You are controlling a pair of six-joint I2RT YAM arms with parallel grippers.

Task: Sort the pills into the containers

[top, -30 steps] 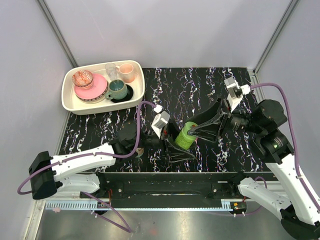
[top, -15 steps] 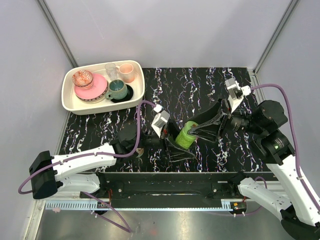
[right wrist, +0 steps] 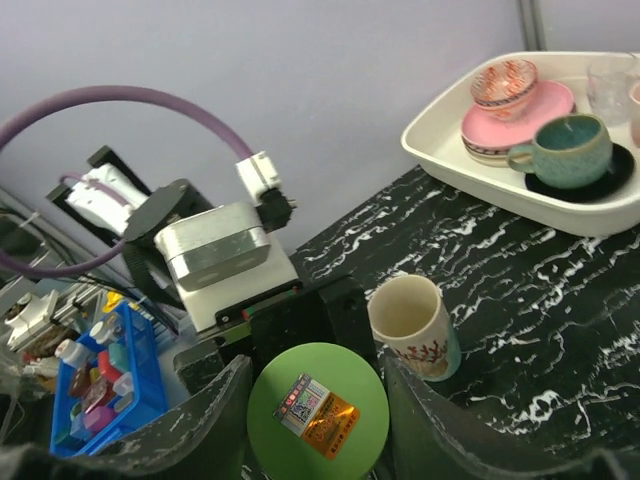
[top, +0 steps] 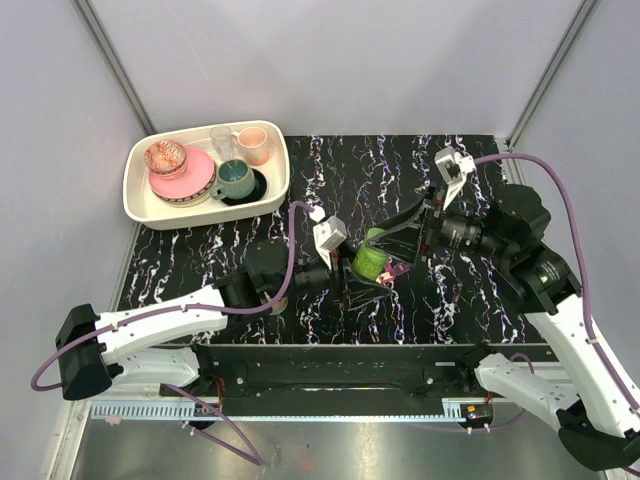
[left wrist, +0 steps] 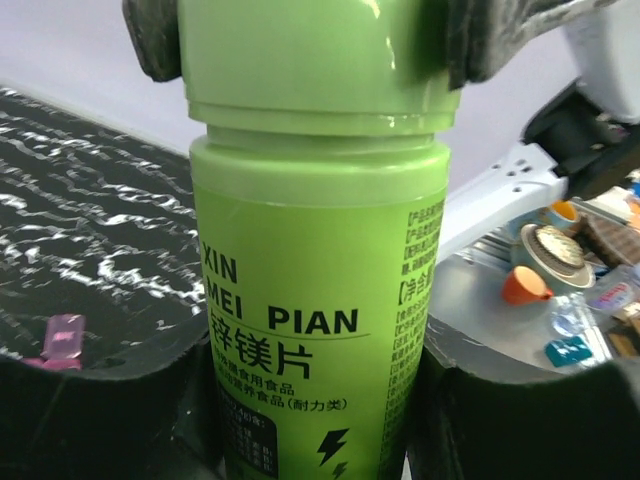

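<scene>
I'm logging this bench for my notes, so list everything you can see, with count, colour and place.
lime-green cylindrical plastic bottle: one, green with a darker cap, mid-table, held between both grippers
flat magenta-purple pill box: one, purple, on the table beside the bottle
beige ceramic mug: one, cream, on the table near the left arm
rounded white tray: one, white, far-left table corner
pink plate, patterned bowl, clear glass, pink cup, teal cup, black saucer: one each, in the tray
pills: none visible
left gripper: black, shut on the bottle's body
right gripper: black, shut on its cap
</scene>
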